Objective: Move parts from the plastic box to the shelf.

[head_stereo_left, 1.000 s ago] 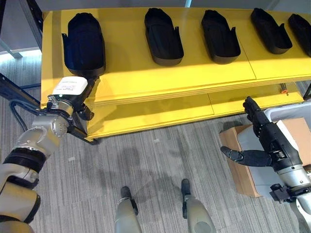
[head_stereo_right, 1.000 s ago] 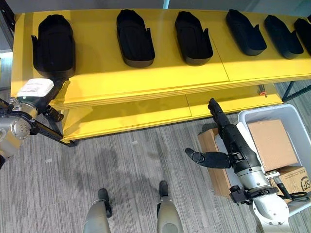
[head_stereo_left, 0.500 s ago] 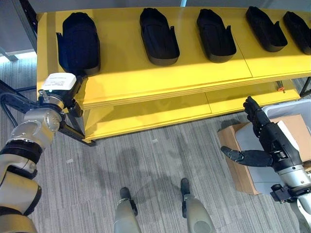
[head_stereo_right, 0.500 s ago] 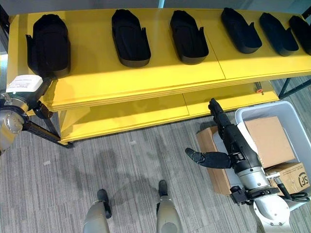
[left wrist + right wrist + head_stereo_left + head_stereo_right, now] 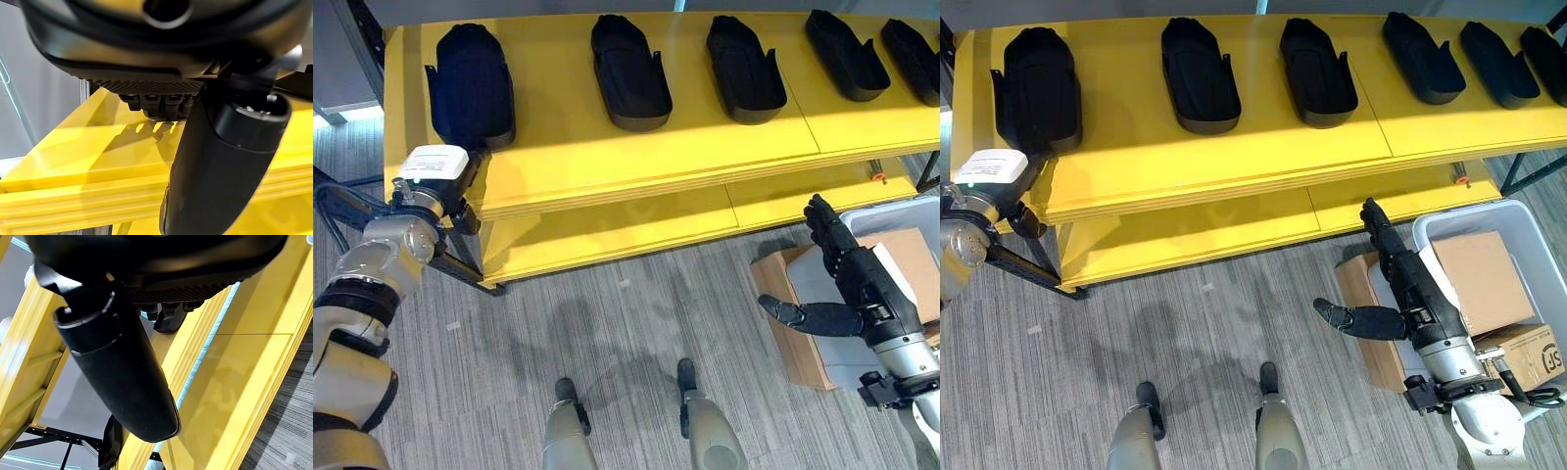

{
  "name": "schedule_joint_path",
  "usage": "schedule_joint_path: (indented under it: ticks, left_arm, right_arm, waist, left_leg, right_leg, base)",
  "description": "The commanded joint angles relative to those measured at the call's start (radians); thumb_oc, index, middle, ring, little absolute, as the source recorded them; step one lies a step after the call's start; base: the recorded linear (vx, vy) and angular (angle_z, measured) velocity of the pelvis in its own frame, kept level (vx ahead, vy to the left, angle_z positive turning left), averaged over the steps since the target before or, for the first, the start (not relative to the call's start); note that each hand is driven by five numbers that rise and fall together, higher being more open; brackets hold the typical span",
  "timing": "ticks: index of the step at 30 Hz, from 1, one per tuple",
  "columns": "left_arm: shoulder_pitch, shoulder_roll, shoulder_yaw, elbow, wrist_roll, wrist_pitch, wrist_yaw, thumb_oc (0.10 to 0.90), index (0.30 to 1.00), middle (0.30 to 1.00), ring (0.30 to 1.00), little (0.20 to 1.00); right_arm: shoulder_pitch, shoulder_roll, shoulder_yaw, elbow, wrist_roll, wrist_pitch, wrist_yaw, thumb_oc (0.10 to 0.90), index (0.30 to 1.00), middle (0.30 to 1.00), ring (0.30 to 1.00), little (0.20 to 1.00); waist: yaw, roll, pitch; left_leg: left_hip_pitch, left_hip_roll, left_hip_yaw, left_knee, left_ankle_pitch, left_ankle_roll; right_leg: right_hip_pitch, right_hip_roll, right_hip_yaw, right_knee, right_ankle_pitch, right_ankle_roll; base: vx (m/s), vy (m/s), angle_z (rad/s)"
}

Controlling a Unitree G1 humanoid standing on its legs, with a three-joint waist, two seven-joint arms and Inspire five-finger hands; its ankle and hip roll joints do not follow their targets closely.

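While parts (image 5: pixel 631 72) line the shelf (image 5: pixel 607 147), right hand (image 5: pixel 847 284) splayed beside plastic box (image 5: pixel 1518 245), left hand (image 5: pixel 460 186) open.

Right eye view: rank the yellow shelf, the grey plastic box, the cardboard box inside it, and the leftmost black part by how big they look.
1. yellow shelf, spanning nearly the whole view.
2. grey plastic box, partly cut off at the edge.
3 and 4. leftmost black part and cardboard box look alike in size; the box sits lower, farther from the camera, so I won't rank them.

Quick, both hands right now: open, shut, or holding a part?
Left hand: at the left end of the yellow shelf, just below the leftmost black moulded part; open, holding nothing.
Right hand: open, fingers straight, thumb out, holding nothing, beside the grey plastic box.
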Motion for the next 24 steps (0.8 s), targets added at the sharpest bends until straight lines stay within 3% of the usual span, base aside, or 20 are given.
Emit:
schedule_joint_path:
  ticks: [1, 17, 22, 24]
  left_arm:
    - [-0.179, 0.001, 0.035, 0.015, -0.012, 0.0, 0.087, 0.9, 1.0, 1.0, 1.0, 1.0]
    - [-0.19, -0.002, 0.023, 0.009, -0.013, -0.008, 0.088, 0.9, 1.0, 1.0, 1.0, 1.0]
    - [-0.138, 0.053, 0.05, -0.103, -0.018, -0.023, 0.078, 0.9, 1.0, 1.0, 1.0, 1.0]
    - [-0.032, 0.108, 0.121, -0.23, -0.035, -0.039, 0.066, 0.9, 1.0, 1.0, 1.0, 1.0]
  right_arm:
    - [-0.02, -0.086, -0.101, -0.121, 0.053, -0.122, -0.04, 0.9, 1.0, 1.0, 1.0, 1.0]
    - [-0.011, -0.083, -0.102, -0.123, 0.058, -0.126, -0.038, 0.9, 1.0, 1.0, 1.0, 1.0]
    - [-0.002, -0.069, -0.113, -0.12, 0.053, -0.125, -0.04, 0.9, 1.0, 1.0, 1.0, 1.0]
    - [0.004, -0.054, -0.121, -0.12, 0.051, -0.125, -0.039, 0.9, 1.0, 1.0, 1.0, 1.0]
  waist:
    - [-0.01, 0.009, -0.068]
    - [-0.01, 0.009, -0.072]
    - [0.001, 0.011, -0.071]
    - [0.014, 0.011, -0.071]
  left_leg:
    - [-0.035, 0.032, 0.014, 0.003, 0.035, 0.023]
    - [-0.028, 0.028, 0.014, -0.002, 0.036, 0.023]
    - [-0.03, 0.027, 0.013, -0.003, 0.037, 0.023]
    - [-0.026, 0.023, 0.011, -0.009, 0.038, 0.023]
  right_leg:
    - [0.132, -0.002, -0.022, 0.07, -0.163, -0.026]
    - [0.14, -0.003, -0.021, 0.063, -0.161, -0.026]
    - [0.147, -0.004, -0.027, 0.059, -0.163, -0.026]
    - [0.151, -0.004, -0.032, 0.059, -0.166, -0.028]
  base:
    - [0.0, 0.0, 0.0]
    - [0.0, 0.0, 0.0]
    - [0.0, 0.0, 0.0]
    - [0.0, 0.0, 0.0]
